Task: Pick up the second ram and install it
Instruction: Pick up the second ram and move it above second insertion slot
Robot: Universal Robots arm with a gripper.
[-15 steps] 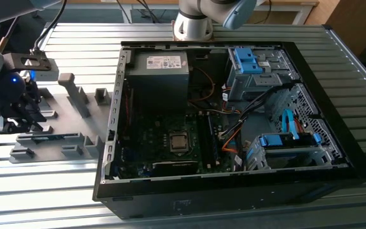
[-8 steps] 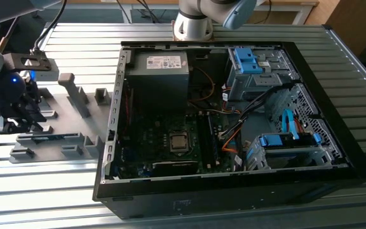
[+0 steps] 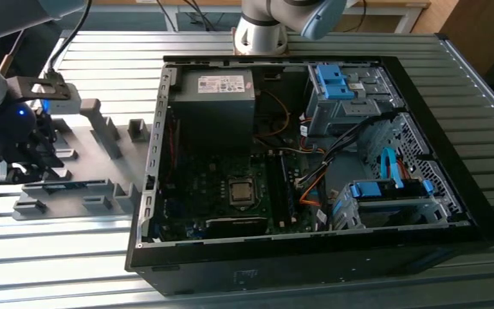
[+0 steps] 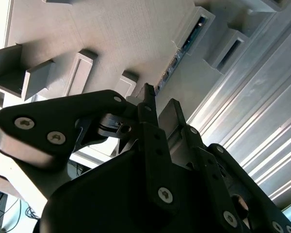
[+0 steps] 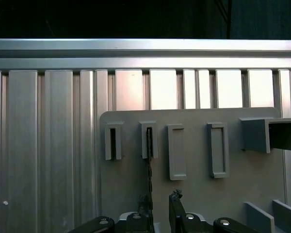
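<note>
At the exterior view's left, the gripper (image 3: 26,168) hangs low over the grey holder tray (image 3: 92,161). The memory stick (image 3: 61,186) stands on edge in slots along the tray's near side, just beside the fingertips. In the first wrist view the fingers (image 5: 175,200) stand apart with a clear gap and grip nothing, and the stick's thin edge runs in line with one finger rather than down the middle of that gap. To make the grasp well, I judge the gripper should shift sideways until the stick sits centred between the two fingers. It should then come down squarely, so both pads meet the flat faces evenly. A skewed or off-centre close could tip the stick in its slots or push down on its top edge. Well apart, toward the exterior view's right, sits the open computer case (image 3: 316,254), with the green board (image 3: 200,187) inside that the stick is meant for.
</note>
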